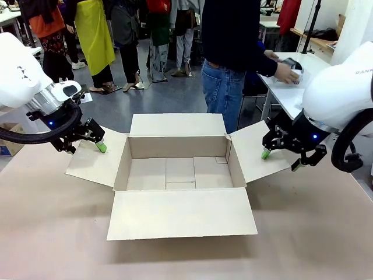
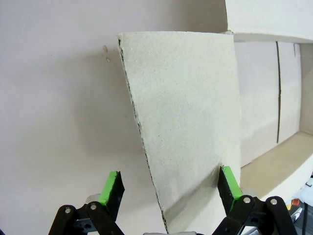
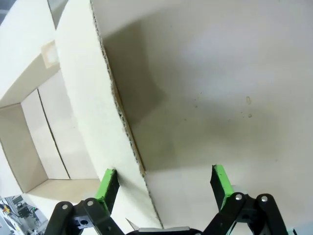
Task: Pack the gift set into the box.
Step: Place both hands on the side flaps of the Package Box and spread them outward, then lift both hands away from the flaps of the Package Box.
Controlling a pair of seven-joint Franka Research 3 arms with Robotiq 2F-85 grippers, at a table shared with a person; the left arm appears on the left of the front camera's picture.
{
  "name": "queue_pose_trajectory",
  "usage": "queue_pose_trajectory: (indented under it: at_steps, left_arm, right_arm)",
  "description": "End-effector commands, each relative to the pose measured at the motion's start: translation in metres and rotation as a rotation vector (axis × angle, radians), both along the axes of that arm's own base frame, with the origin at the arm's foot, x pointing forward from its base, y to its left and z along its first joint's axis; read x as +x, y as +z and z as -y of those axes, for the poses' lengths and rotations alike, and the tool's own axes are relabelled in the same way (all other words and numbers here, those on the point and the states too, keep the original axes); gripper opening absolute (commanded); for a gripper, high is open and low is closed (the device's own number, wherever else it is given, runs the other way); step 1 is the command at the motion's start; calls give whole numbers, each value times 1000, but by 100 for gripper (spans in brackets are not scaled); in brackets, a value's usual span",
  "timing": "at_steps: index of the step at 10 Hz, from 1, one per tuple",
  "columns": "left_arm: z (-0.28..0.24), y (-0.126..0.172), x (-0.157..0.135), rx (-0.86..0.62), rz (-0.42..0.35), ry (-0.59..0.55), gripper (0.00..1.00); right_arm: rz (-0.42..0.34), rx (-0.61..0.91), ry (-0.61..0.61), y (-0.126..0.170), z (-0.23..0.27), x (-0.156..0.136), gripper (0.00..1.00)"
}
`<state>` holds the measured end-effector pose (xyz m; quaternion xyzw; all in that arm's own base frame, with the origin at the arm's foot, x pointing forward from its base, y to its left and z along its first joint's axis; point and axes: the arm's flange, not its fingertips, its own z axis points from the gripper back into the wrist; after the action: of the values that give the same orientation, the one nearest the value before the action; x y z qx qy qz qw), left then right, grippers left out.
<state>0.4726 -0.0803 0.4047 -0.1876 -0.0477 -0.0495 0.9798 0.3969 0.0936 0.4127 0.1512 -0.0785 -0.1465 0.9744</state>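
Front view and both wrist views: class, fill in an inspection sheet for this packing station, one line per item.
Surface: plain beige table.
Job's things: brown box at centre, open, four flaps spread, nothing inside.
Clutter: a few tiny brownish specks on the table.
Grippers: left gripper open, astride the left flap edge; right gripper open, astride the right flap edge.
Cables: black hose loops under the left wrist; another by the right arm.
Surroundings: person at the far side, hand on a small item, too small to identify, at a white side table; other people behind.
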Motion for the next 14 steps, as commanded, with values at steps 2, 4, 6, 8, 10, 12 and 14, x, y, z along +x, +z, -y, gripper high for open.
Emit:
queue_pose_trajectory:
  at_steps: [2, 4, 6, 8, 10, 12, 14]
  left_arm:
    - [0, 0, -3, 18, 4, 13, 100]
    - [0, 0, -3, 18, 4, 13, 100]
    - [0, 0, -3, 18, 4, 13, 100]
    - [0, 0, -3, 18, 4, 13, 100]
    - [0, 0, -3, 18, 4, 13, 100]
    - [0, 0, -3, 18, 4, 13, 100]
    - [0, 0, -3, 18, 4, 13, 100]
  right_arm:
    - [-2, -43, -25, 20, -7, 3, 100]
    - [-2, -43, -25, 20, -7, 3, 100]
    - [-2, -43, -25, 20, -7, 3, 100]
    - [-2, -43, -25, 20, -7, 3, 100]
    - [-2, -43, -25, 20, -7, 3, 100]
    - [-2, -43, -25, 20, -7, 3, 100]
    - [-2, -43, -25, 20, -7, 3, 100]
